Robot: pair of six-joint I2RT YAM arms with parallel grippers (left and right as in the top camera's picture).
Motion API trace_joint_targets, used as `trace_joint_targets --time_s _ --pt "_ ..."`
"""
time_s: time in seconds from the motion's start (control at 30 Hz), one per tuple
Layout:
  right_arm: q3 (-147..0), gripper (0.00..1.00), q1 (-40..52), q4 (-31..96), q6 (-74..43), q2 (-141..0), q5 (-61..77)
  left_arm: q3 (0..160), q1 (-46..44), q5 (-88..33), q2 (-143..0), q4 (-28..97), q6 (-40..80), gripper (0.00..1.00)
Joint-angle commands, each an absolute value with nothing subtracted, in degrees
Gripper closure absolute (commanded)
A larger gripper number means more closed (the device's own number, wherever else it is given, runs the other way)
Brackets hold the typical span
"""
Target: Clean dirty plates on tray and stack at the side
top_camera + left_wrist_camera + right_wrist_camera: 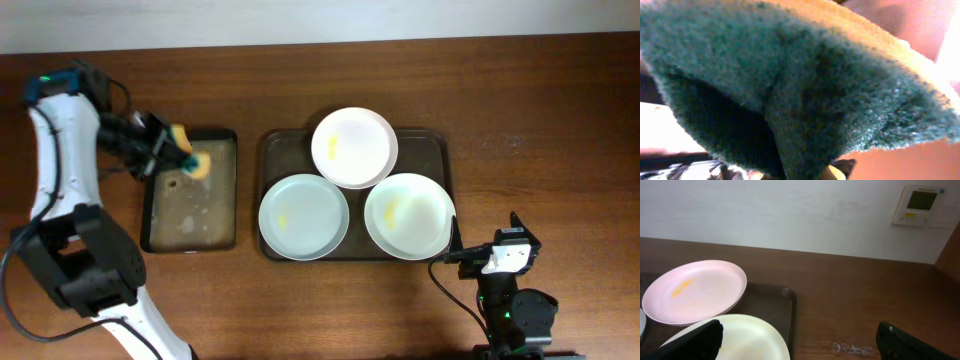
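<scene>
Your tray (285, 152) holds the far plate (354, 147), near-left plate (303, 217) and near-right plate (409, 215), each smeared yellow. Left of the tray, your left hand (183, 153) pinches a sponge (197, 164) over the small black tray (190, 228). Your right hand (484, 232) stands spread beside the tray's near-right corner.

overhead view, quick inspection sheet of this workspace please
surface: brown wooden table
job's things: three white plates with yellow smears on the dark tray, top one overlapping both others
clutter: small black tray, wet-looking residue inside
grippers: left gripper, fingers shut on sponge over the small black tray; right gripper, fingers open, empty
cables: black cable by the right arm
surroundings: white wall, wall panel
</scene>
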State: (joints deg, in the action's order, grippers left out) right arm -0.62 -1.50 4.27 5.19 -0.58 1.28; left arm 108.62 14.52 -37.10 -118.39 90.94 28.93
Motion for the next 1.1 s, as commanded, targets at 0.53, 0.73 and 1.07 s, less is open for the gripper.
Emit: trace_joint_targets --time_s 0.53,0.73,1.07 --pt "-0.32 0.02 -1.13 4.56 5.56 -0.21 0.78 110.32 16.25 -31.51 -117.8 95.66 27.18 1.0" --pt "-0.32 0.02 -1.13 4.56 5.56 -0.21 0.78 98.48 12.71 -29.95 -117.8 86.52 27.16 1.0" --pt "-0.32 0.02 -1.13 4.56 5.56 -0.21 0.78 116.86 11.73 -27.09 -114.87 96.75 20.05 1.0"
